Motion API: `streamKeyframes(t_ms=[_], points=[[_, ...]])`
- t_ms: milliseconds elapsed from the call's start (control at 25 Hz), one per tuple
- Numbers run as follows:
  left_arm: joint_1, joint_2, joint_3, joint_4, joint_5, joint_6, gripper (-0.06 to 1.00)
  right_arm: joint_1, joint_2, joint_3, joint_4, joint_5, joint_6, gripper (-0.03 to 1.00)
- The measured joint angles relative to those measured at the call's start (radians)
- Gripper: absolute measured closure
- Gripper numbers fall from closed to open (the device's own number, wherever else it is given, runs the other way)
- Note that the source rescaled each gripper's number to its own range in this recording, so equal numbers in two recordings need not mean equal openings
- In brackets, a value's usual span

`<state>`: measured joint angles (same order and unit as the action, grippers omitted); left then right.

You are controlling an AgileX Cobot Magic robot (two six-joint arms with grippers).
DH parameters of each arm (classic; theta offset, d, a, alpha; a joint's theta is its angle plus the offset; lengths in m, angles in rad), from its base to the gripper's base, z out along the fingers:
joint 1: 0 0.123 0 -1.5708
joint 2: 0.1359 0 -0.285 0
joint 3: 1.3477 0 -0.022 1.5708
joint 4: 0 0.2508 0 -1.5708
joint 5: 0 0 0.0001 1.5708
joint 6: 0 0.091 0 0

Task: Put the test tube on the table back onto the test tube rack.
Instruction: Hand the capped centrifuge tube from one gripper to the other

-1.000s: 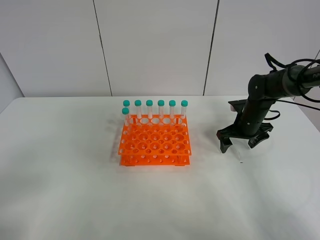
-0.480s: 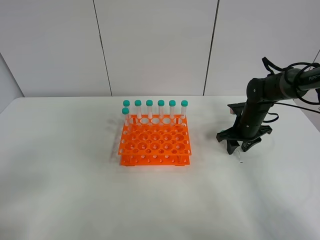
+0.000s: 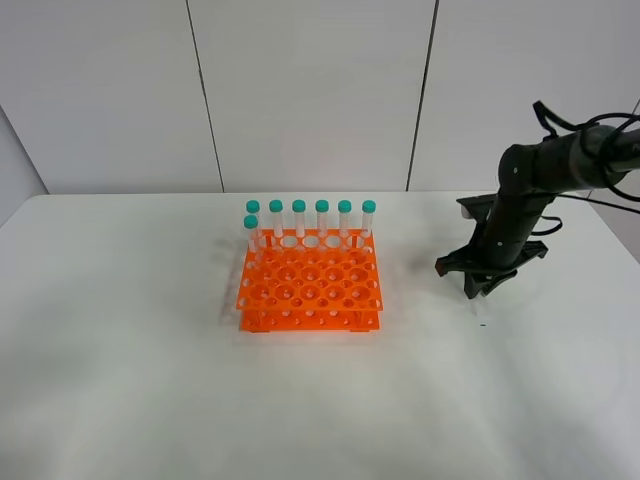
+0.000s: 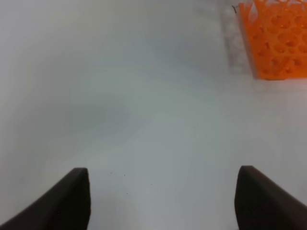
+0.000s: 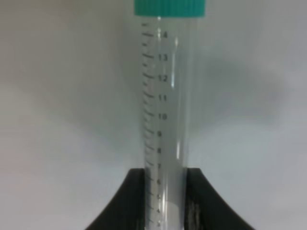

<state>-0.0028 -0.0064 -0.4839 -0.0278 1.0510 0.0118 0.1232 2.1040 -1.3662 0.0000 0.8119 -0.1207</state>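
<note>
Item: test tube (image 5: 165, 120), clamped between the right gripper's (image 3: 482, 290) fingers, well right of the test tube rack (image 3: 310, 285), seemingly just off the table (image 3: 150, 380); carry and insertion outstanding; left gripper (image 4: 160, 201) spread, empty.

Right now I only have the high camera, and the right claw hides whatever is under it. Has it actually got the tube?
Observer: Yes. The right wrist view shows the test tube pinched between the right claw's fingers around its low graduation marks, with the teal cap at the far end.
Operator: Good. I can't see the left arm at all. What is it doing?
Observer: The left claw is open above bare table, holding nothing.
Operator: Is it anywhere near the rack?
Observer: Only a corner of the orange test tube rack shows at the far edge of its wrist view, well clear of its fingers.
</note>
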Motion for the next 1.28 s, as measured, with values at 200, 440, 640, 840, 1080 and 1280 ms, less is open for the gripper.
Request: streamKeyframes(t_ms=[200, 440, 640, 840, 1080, 1280], points=[[0.0, 0.0, 0.0, 0.0, 0.0, 0.0, 0.06, 0.0, -0.2, -0.001, 0.0, 0.088, -0.013, 0.96], [0.0, 0.0, 0.0, 0.0, 0.0, 0.0, 0.06, 0.0, -0.483, 0.051, 0.008, 0.132, -0.042, 0.96], [0.0, 0.0, 0.0, 0.0, 0.0, 0.0, 0.06, 0.0, -0.699, 0.263, 0.024, 0.107, -0.096, 0.96], [0.0, 0.0, 0.0, 0.0, 0.0, 0.0, 0.06, 0.0, -0.829, 0.453, 0.164, 0.034, -0.277, 0.96], [0.0, 0.0, 0.0, 0.0, 0.0, 0.0, 0.06, 0.0, -0.869, 0.481, 0.475, -0.008, -0.644, 0.96], [0.0, 0.0, 0.0, 0.0, 0.0, 0.0, 0.06, 0.046, -0.869, 0.49, 0.73, -0.027, -0.907, 0.96]])
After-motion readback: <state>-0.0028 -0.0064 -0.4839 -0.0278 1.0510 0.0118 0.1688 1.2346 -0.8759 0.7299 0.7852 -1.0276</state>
